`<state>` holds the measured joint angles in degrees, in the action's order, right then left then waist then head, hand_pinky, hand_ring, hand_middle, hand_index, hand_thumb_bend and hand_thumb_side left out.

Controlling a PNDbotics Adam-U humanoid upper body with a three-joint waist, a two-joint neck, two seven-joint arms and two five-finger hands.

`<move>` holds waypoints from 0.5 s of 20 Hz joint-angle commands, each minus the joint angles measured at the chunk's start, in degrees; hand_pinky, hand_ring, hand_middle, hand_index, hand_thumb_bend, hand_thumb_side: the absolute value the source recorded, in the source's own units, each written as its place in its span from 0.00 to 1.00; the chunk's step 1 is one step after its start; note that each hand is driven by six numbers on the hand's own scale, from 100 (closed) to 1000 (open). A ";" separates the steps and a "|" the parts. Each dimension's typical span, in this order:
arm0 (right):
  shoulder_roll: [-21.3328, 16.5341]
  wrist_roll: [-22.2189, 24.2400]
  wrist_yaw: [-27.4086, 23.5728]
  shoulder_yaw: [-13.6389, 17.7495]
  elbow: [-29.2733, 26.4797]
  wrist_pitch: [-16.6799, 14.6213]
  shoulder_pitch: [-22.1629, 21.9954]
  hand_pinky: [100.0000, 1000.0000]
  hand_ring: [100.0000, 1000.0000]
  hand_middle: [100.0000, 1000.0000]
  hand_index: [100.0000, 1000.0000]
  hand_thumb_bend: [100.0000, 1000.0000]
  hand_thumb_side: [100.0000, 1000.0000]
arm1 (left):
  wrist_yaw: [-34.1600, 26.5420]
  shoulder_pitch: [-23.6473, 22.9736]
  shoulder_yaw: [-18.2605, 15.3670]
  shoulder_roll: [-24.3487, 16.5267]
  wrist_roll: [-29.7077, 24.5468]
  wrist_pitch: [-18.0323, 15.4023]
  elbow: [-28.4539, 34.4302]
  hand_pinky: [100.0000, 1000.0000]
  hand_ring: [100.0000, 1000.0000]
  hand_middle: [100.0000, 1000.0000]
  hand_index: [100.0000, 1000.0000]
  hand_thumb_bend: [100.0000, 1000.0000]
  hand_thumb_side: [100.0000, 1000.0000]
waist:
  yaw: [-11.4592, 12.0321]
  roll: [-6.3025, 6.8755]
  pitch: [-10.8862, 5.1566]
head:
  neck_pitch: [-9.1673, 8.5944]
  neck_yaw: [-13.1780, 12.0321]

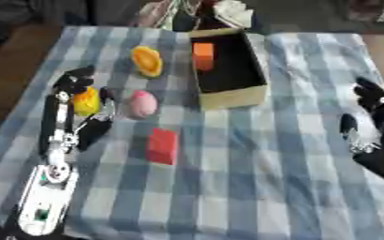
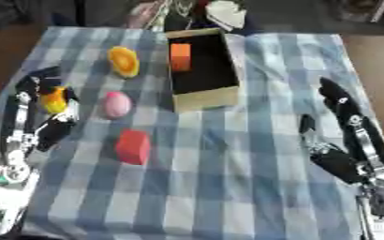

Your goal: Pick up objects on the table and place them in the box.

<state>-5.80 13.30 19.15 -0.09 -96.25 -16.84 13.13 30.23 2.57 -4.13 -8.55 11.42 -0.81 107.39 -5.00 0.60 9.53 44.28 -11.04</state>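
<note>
The robot's left hand (image 1: 80,110) curls around a small yellow object (image 1: 85,102), partly hidden by the fingers, its shape unclear. Just right of that hand lies a pink egg-shaped object (image 1: 143,103); nearer, a red block (image 1: 162,146); beyond, a yellow-orange object (image 1: 147,61). The cardboard box (image 1: 238,96) holds an orange block (image 1: 203,55). The right hand (image 2: 343,140) is held open above the checked table (image 1: 253,178), partly cut off.

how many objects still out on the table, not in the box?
4: yellow object in the left hand, pink egg shape beside it, red block nearer, yellow-orange object left of the box.
</note>
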 commanded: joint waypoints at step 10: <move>-0.45 0.20 0.26 -0.11 -0.87 0.01 0.76 1.00 1.00 1.00 1.00 0.00 0.37 | 1.39 -1.33 -0.04 -6.83 -1.92 0.61 3.55 0.77 0.75 0.74 0.83 0.00 0.05 | -0.13 -0.49 -1.54 | -0.16 -0.26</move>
<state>-5.80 13.37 19.15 -0.10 -96.25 -16.82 13.13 31.21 1.07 -4.09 -13.04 9.95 -0.22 109.40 -5.12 0.60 9.53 44.28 -11.18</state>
